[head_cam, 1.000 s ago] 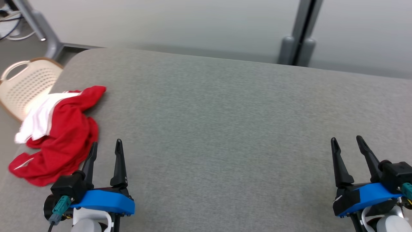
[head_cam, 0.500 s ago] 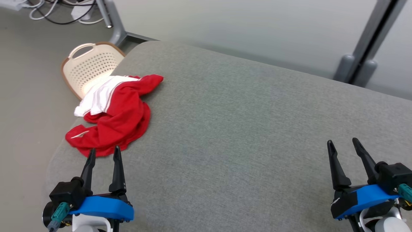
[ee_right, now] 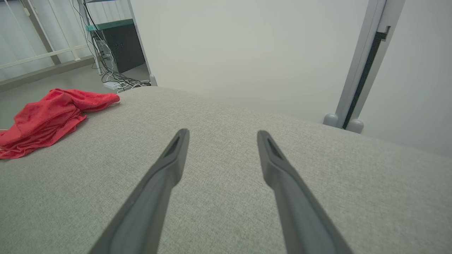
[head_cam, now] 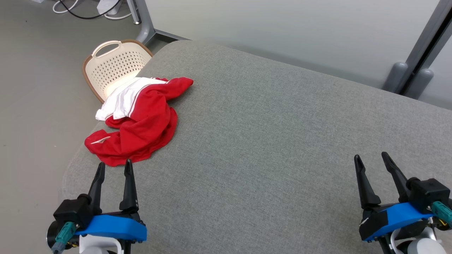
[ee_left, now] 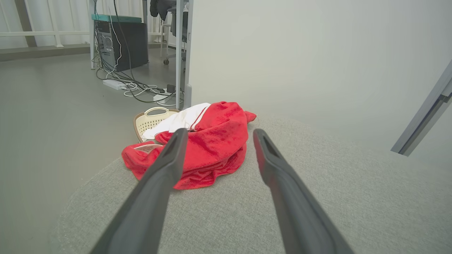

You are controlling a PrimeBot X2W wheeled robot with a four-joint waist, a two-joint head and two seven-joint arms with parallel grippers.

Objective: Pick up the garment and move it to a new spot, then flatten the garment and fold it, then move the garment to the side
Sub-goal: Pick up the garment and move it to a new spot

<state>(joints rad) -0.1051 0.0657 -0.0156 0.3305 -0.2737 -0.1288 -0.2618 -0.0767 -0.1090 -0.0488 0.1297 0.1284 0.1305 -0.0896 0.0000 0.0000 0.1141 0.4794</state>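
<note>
1. A crumpled red-and-white garment [head_cam: 141, 123] lies at the left edge of the grey padded table [head_cam: 282, 141], its white part seemingly spilling toward a cream basket [head_cam: 113, 60] below.
2. The left gripper [head_cam: 114, 163], jaws apart and empty, points at the heap just ahead; the heap's length runs away from it.
3. The right gripper [head_cam: 370, 155], also spread and empty, sits well apart, so the left arm is nearer.

I find the lighting bright, soft and even: no hard shadows on the grey fabric-covered desk [head_cam: 268, 141]. A warm bright patch sits inside the cream perforated plastic basket [head_cam: 116, 63]. The head view is sharp. Both wrist views bend at the edges, and the long dark fingers of the left tool [ee_left: 219, 131] and right tool [ee_right: 220, 131] blur near the lens.
</note>
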